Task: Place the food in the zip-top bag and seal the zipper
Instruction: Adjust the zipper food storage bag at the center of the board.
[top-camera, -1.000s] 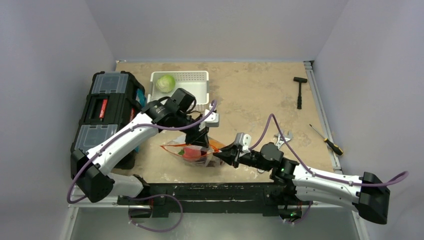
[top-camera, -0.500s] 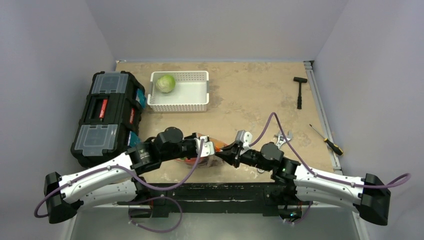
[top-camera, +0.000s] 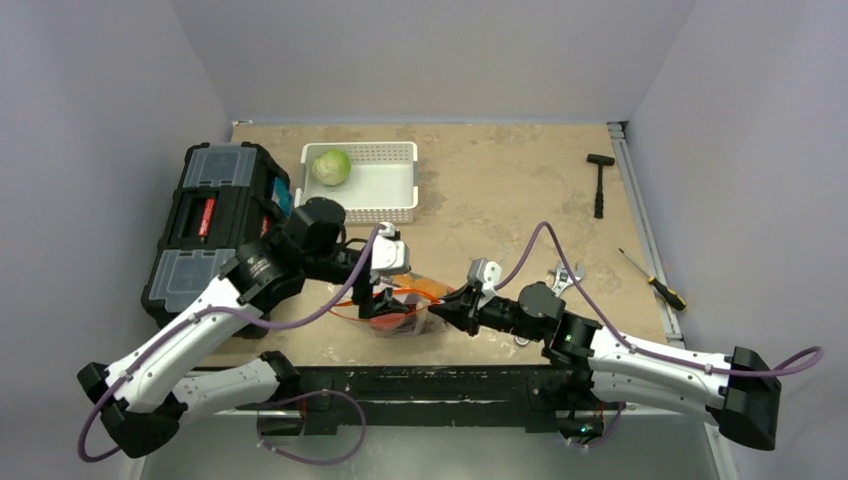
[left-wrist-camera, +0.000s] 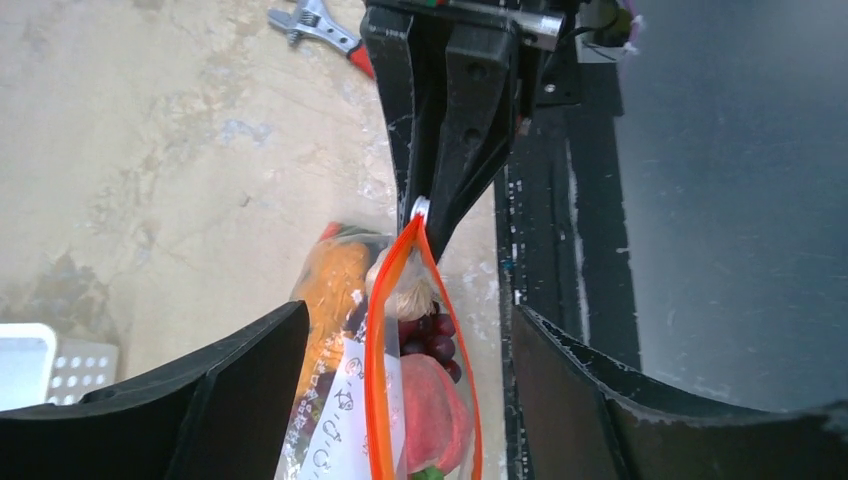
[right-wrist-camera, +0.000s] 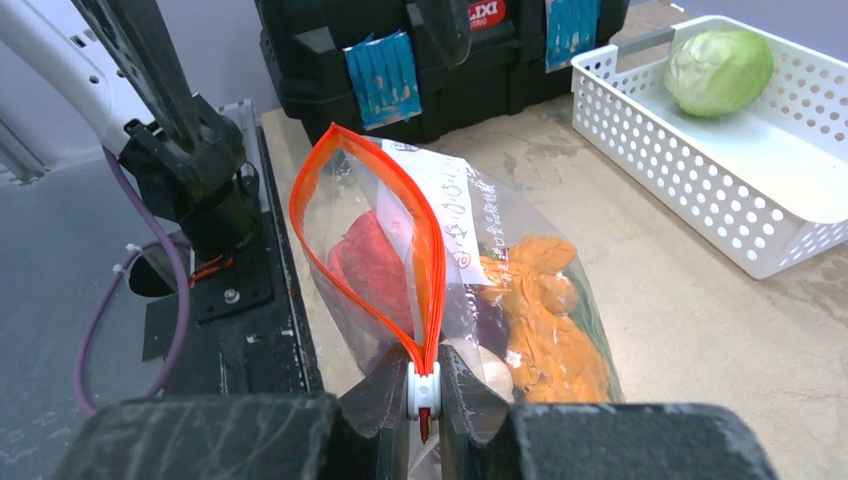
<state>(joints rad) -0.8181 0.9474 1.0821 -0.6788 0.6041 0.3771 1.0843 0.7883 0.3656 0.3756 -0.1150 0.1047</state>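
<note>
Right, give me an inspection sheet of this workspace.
Surface: tan tabletop, scuffed.
Job's things: clear zip-top bag, mouth open along orange-red zipper strip; orange carrot, pink peach, dark grapes inside; green cabbage in white slotted basket.
Clutter: black toolbox, black hammer, yellow-handled screwdriver, red-handled wrench.
Grippers: left gripper open, fingers either side of bag; right gripper shut on zipper strip's end.
Cables: purple cables looping off both arms.
Surroundings: grey walls.
</note>
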